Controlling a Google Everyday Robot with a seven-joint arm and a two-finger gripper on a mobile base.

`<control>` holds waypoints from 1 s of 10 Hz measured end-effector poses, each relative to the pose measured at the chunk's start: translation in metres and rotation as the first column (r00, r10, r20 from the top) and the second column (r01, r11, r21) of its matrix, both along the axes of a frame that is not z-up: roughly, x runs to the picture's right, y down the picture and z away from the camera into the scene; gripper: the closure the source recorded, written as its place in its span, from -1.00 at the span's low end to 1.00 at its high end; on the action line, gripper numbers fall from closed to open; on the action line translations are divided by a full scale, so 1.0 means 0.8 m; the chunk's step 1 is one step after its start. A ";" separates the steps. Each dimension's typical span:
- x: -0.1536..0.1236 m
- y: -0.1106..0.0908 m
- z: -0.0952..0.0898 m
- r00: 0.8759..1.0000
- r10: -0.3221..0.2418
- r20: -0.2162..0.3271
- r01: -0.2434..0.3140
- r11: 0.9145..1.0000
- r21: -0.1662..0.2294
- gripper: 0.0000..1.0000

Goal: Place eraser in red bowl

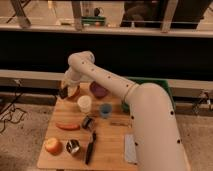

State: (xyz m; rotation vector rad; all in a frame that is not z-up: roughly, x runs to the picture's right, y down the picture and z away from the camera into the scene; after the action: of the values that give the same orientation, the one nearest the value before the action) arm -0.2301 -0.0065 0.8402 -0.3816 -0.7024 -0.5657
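Note:
The red bowl [74,92] stands at the back left of the wooden table [107,155], showing its lighter inside. My gripper [64,90] hangs from the white arm's wrist at the bowl's left rim. It is shut on the eraser [62,93], a small dark block that sits just over the rim's left side. I cannot tell whether the eraser touches the bowl.
A purple bowl [98,90] sits right of the red one. In front are a white cup [84,103], a blue cup [105,110], a small dark object [87,122], a carrot [67,126], an apple [52,145], a metal cup [73,147], a black-handled tool [91,147] and a grey cloth [129,148].

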 end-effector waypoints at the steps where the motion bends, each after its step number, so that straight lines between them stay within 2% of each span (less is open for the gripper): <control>1: 0.000 0.000 0.000 1.000 0.000 0.000 0.000 1.000 0.000 1.00; 6: 0.000 0.001 0.001 1.000 0.001 0.000 -0.001 1.000 -0.001 1.00; 10: 0.010 -0.010 0.024 0.999 0.030 -0.026 -0.030 1.000 -0.008 1.00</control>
State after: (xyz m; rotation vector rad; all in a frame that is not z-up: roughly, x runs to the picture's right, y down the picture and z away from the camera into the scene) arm -0.2220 -0.0145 0.8597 -0.3856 -0.6844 -0.5286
